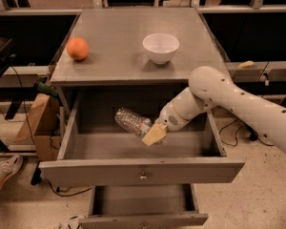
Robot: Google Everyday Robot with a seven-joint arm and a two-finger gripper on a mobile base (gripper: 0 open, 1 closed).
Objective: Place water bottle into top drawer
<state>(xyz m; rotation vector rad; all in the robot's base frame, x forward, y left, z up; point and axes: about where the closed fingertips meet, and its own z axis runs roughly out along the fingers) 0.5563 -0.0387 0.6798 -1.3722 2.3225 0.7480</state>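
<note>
Jaws are closed on the water bottle (130, 120), which is held by the gripper (154, 134) inside the open top drawer (109, 171), angled toward 10 o'clock; orange (77, 48) at 11 and bowl (160, 47) at 12 are noted on the cabinet top (119, 37).

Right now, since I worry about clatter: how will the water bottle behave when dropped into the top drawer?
It will probably roll: the water bottle is round and held tilted by the gripper inside the top drawer. It looks clear, perhaps empty, so likely light and bouncy. The drawer walls should contain it.
</note>
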